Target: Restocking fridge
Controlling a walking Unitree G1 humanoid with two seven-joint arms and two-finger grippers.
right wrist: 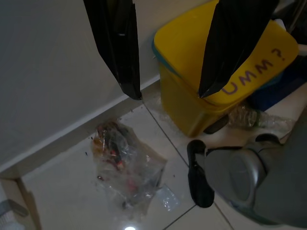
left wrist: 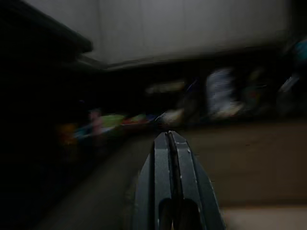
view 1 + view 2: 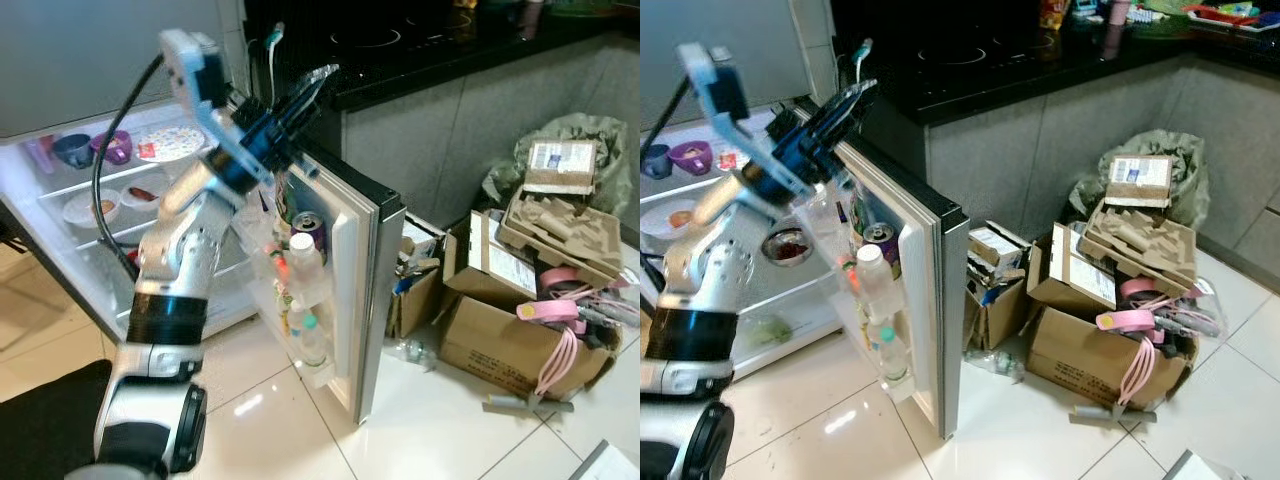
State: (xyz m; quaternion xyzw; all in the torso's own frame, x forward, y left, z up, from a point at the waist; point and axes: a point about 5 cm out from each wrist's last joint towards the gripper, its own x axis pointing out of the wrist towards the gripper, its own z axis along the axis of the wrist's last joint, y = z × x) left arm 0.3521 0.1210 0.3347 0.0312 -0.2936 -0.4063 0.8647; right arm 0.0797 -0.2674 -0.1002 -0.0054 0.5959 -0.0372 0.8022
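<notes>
On the far left, the open fridge (image 3: 70, 190) was seen with its white shelves carrying small bowls (image 3: 75, 150) and a patterned plate (image 3: 168, 143). The left arm (image 3: 175, 270) was raised in front of it, and the left gripper (image 3: 318, 78) was held up at the top edge of the fridge door (image 3: 365, 270), its two black fingers pressed together with nothing between them; in the blurred, dark left wrist view the fingers (image 2: 172, 172) were likewise seen closed against each other. In the door's racks, a soda can (image 3: 310, 228) was stood just above a white-capped bottle (image 3: 305, 265), and further bottles (image 3: 310, 335) were lodged in the lower rack. Behind the door, a black countertop (image 3: 420, 40) was seen over grey cabinet fronts. To the right of the door, on the tiled floor (image 3: 420, 420), open cardboard boxes (image 3: 500, 340) were piled close together, with pink straps (image 3: 560, 350) draped over the front one and a green bag (image 3: 590, 140) of folded cardboard set behind them. In the right wrist view, the right gripper (image 1: 170, 93) was pointed down at the floor with its fingers spread apart and empty, above a crumpled clear plastic bag (image 1: 127, 163), with a yellow bin (image 1: 211, 91) just beside the wall.
</notes>
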